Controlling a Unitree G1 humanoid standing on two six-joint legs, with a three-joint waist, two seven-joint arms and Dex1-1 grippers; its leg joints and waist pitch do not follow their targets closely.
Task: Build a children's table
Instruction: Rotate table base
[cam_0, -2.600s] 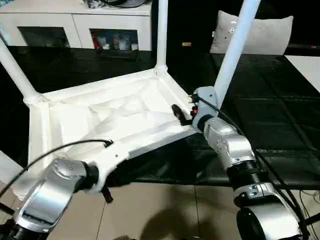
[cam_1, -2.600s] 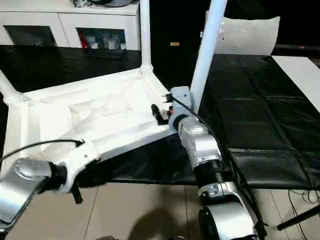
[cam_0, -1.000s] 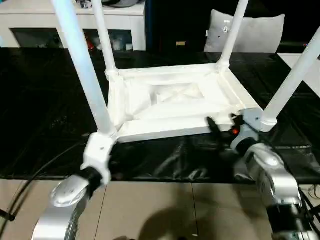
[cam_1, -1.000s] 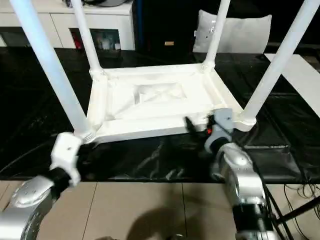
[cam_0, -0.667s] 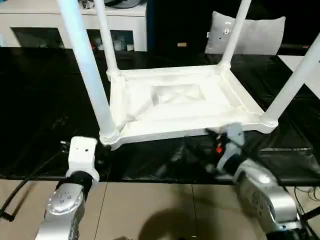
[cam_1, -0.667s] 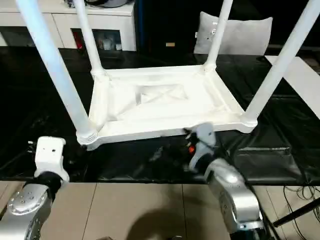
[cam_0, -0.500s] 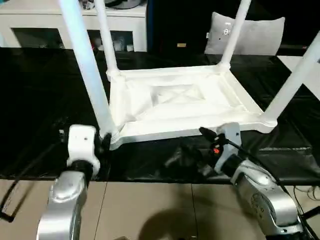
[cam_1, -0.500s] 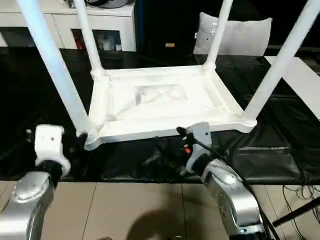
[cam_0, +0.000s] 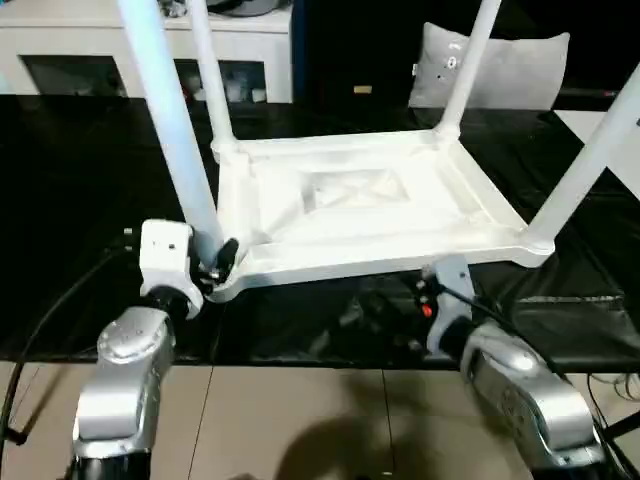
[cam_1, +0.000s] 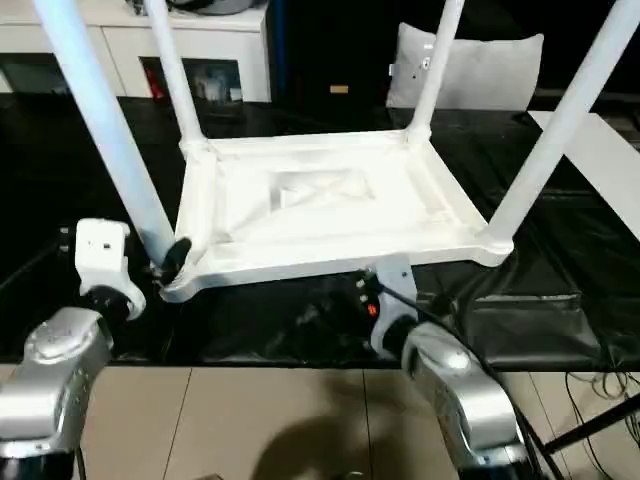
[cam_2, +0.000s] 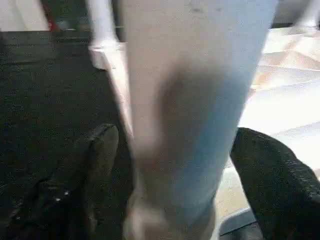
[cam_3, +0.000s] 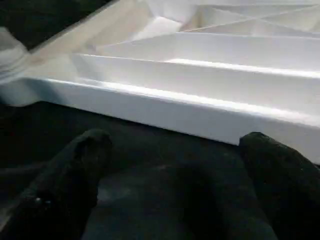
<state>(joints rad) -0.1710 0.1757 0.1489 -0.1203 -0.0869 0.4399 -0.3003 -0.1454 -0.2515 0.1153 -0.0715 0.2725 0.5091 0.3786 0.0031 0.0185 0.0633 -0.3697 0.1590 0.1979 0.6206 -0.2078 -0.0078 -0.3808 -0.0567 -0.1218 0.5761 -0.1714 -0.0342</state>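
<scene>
The children's table lies upside down, its ribbed white tabletop (cam_0: 360, 200) resting on a black surface. All four white legs stand up from the corner sockets. My left gripper (cam_2: 177, 135) is open at the base of the near-left leg (cam_0: 170, 120), a black finger (cam_2: 100, 155) on each side of the tube. One finger (cam_0: 226, 254) shows beside the corner socket. My right gripper (cam_3: 176, 139) is open, low on the black surface just in front of the tabletop's near rim (cam_3: 200, 112), with nothing between its fingers.
A white cabinet with glass doors (cam_0: 150, 50) stands at the back left. A grey cushion-like panel (cam_0: 520, 65) leans at the back right. The black cover (cam_0: 90, 190) ends at a front edge above the tan floor (cam_0: 300, 420). A cable (cam_0: 55, 305) trails by my left arm.
My left gripper has moved in to the near-left leg's base and now straddles it. My right gripper has shifted back towards the black cover's front edge. The table itself has turned and shifted.
</scene>
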